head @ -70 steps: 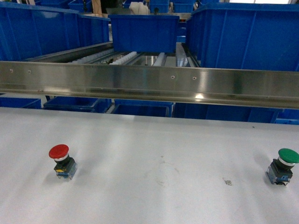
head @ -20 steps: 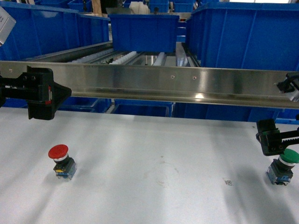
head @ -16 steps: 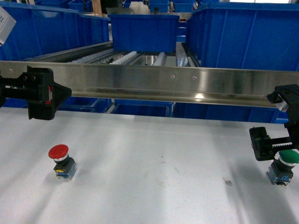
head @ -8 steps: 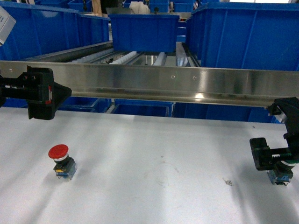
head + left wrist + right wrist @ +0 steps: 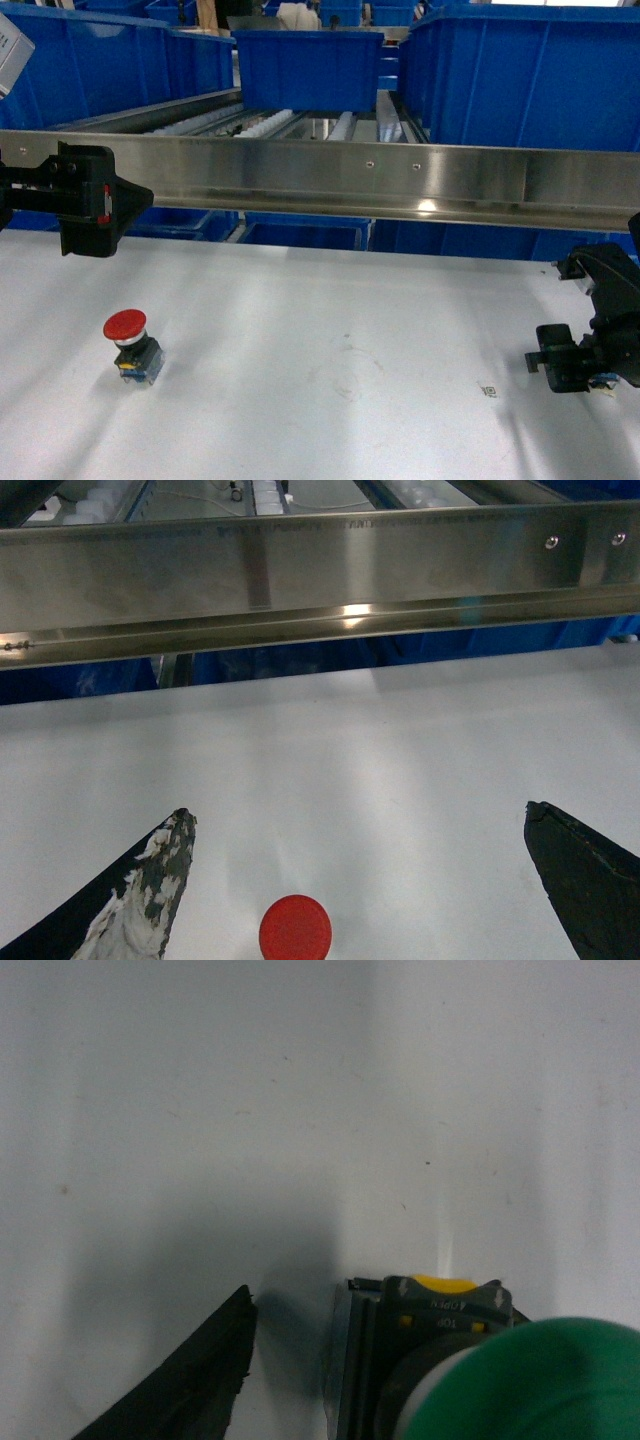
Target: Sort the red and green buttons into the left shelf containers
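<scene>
While the left gripper (image 5: pixel 355 880) hangs wide open with the red button (image 5: pixel 131 345) between its fingertips in its wrist view (no contact), the right gripper (image 5: pixel 590 365) sits low on the white table (image 5: pixel 330 330) around the green button (image 5: pixel 505 1380); jaws apart, grip unconfirmed. Blue bins (image 5: pixel 90 65) stand behind the steel rail (image 5: pixel 320 180).

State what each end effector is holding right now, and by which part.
Nothing is held. The left end effector is open above the red button. The right end effector is open around the green button, one finger clear of its base.
</scene>
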`<state>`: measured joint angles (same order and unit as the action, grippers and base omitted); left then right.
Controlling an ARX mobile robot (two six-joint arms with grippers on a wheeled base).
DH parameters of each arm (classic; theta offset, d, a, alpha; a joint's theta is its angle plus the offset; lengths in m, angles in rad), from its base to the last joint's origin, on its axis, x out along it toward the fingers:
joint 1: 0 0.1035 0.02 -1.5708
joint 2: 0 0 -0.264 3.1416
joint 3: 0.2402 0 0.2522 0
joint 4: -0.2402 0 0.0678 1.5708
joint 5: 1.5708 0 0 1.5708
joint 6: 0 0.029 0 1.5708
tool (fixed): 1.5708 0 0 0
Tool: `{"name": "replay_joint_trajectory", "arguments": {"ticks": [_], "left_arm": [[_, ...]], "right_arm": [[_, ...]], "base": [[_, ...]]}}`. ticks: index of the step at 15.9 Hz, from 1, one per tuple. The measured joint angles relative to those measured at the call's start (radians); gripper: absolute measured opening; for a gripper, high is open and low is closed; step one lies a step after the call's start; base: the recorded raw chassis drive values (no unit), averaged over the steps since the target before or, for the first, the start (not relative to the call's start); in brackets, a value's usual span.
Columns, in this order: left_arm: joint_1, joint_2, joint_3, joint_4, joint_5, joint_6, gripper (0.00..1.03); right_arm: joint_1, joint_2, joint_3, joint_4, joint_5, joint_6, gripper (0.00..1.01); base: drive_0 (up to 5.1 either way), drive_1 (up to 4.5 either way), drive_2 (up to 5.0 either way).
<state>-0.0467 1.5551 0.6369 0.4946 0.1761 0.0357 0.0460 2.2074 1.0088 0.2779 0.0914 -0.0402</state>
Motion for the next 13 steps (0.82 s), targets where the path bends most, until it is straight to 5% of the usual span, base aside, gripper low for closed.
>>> {"name": "replay_joint_trajectory", "arguments": {"ticks": [4, 9, 13], "left_arm": [[0.000, 0.000, 0.000, 0.000, 0.000, 0.000, 0.98], [0.000, 0.000, 0.000, 0.000, 0.000, 0.000, 0.98], [0.000, 0.000, 0.000, 0.000, 0.000, 0.000, 0.98]], "right_arm": [[0.000, 0.002, -0.005, 0.033, 0.006, 0.014, 0.29], [-0.001, -0.014, -0.074, 0.132, 0.005, 0.013, 0.27], [-0.016, -0.234, -0.267, 0.387, -0.055, -0.008, 0.27]], "base": [[0.0, 0.00, 0.0], [0.0, 0.00, 0.0], [0.0, 0.00, 0.0]]}}
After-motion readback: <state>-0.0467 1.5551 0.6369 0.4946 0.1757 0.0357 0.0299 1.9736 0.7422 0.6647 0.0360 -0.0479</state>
